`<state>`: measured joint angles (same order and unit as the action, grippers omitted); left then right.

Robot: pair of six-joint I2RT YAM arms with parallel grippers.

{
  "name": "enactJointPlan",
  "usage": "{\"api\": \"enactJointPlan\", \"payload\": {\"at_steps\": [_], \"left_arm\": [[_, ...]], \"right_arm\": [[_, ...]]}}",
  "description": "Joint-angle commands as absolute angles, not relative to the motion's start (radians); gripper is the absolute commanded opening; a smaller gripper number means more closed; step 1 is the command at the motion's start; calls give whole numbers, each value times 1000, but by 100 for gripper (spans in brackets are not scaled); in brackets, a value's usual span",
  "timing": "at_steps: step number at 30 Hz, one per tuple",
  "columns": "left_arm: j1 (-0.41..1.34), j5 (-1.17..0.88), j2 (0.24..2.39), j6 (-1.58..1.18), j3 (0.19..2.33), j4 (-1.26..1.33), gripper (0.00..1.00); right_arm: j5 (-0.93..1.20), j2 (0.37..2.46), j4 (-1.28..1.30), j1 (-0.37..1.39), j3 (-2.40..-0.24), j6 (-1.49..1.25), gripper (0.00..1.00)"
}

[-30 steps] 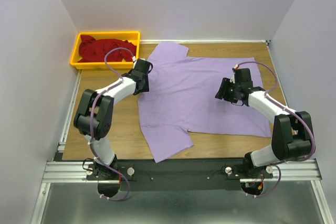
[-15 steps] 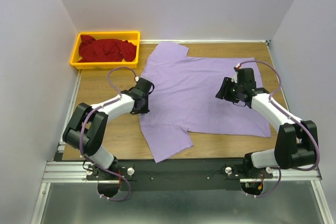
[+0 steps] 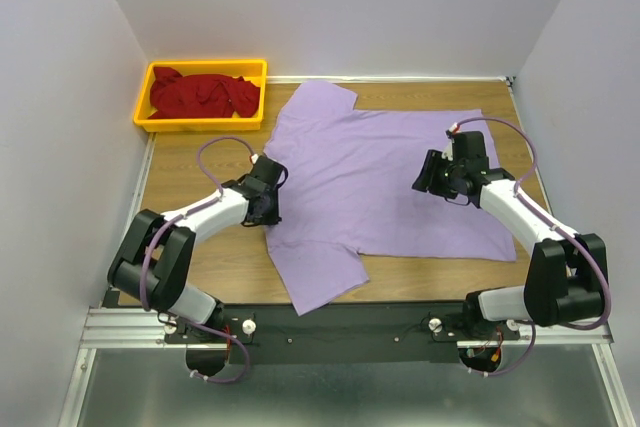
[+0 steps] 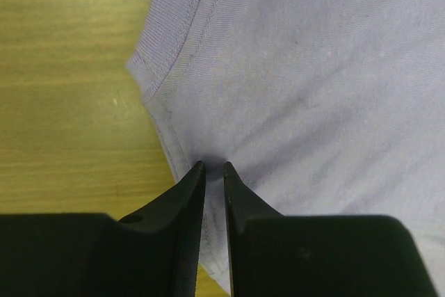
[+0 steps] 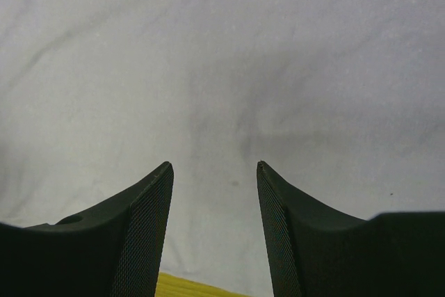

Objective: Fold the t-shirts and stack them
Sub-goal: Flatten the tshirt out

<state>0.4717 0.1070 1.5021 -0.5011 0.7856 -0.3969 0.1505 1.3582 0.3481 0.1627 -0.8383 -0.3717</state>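
Observation:
A purple t-shirt (image 3: 370, 177) lies spread flat on the wooden table, with one sleeve toward the front and one toward the back. My left gripper (image 3: 268, 209) sits low at the shirt's left edge. In the left wrist view (image 4: 214, 165) its jaws are almost together, with their tips down on the purple cloth (image 4: 299, 67) just inside the stitched edge. My right gripper (image 3: 428, 175) hovers over the right half of the shirt. In the right wrist view (image 5: 214, 165) it is open and empty, with flat cloth (image 5: 222, 53) beneath it.
A yellow bin (image 3: 200, 67) at the back left holds crumpled red t-shirts (image 3: 200, 94). Bare wood (image 3: 190, 167) shows left of the shirt. White walls close in the table on three sides.
My left gripper has slid toward the front along the shirt's left edge, from the middle to near the front sleeve. The right gripper has hardly moved.

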Motion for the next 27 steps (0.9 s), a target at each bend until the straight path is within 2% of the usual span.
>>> {"api": "enactJointPlan", "payload": {"at_steps": [1,9,17,23,24,27], "left_arm": [[472,83,1467,-537,738,-525,25],[462,193,1411,-561,837,-531,46],[449,210,1427,-542,923,-445,46],[434,195,1558,-494,1033,-377,46],[434,196,1603,-486,1055,-373,47],[425,204,1687,-472,1130,-348,52]], "right_arm": [[103,1350,382,169,-831,-356,59],[17,1358,423,170,-868,-368,61],[-162,1420,466,166,-900,-408,64],[-209,1508,466,137,-994,-413,65],[-210,1541,466,135,-1015,-405,68],[-222,1612,466,132,-1086,-402,69]]}}
